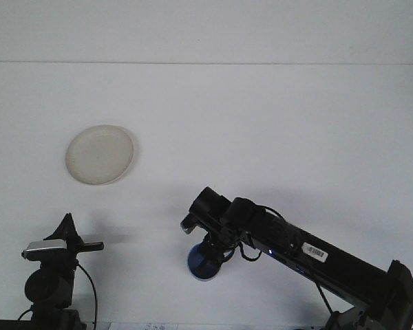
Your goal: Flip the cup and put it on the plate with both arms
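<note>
Right black gripper [208,253] stretched low across the white table [275,124] from the lower right corner, closed around a small round blue cup [203,263]. Cup sitting at or just above the tabletop near the front edge, a little left of centre, its rim and base orientation too dark to tell. Round cream-coloured plate [100,155] lying flat well apart, up and to the left, bare. Left black gripper [70,234] parked at the lower left corner, pointing upward, holding nothing; spread of its fingers impossible to tell from this angle.
</note>
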